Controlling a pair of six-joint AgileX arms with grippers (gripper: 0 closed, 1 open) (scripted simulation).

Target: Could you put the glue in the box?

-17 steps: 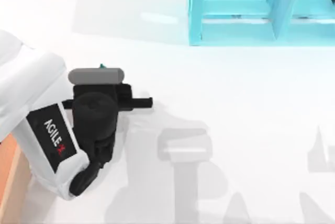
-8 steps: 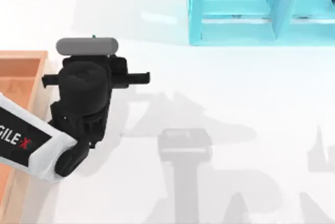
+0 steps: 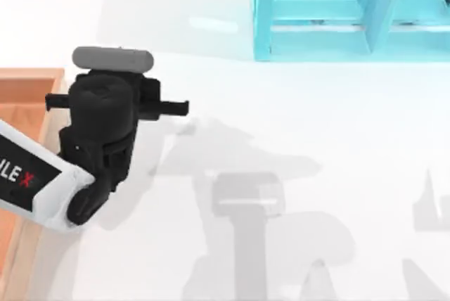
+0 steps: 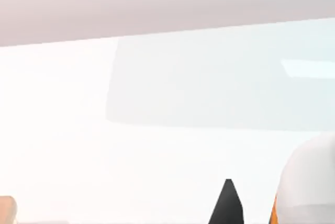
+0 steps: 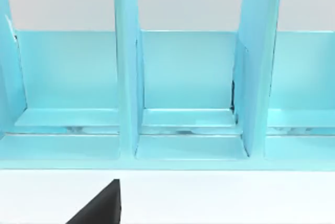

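My left gripper (image 3: 112, 69) hangs under its black wrist at the table's left, just right of the box (image 3: 31, 74), a wooden tray with tan walls and an orange-brown floor. In the left wrist view the glue (image 4: 309, 182) shows as a white rounded bottle with an orange label edge, close beside a black fingertip (image 4: 227, 205); the gripper is shut on it. The bottle is held above the table, near the box's right wall. One dark fingertip (image 5: 99, 205) of my right gripper shows in the right wrist view, facing the shelf.
A cyan blue shelf unit (image 3: 351, 13) stands at the back right, its open compartments (image 5: 188, 77) facing the right wrist camera. White table (image 3: 281, 125) stretches between the shelf and the box.
My left arm has swung toward the back left, carrying the glue with it toward the box. Its white link has moved off the box, uncovering the box's corner.
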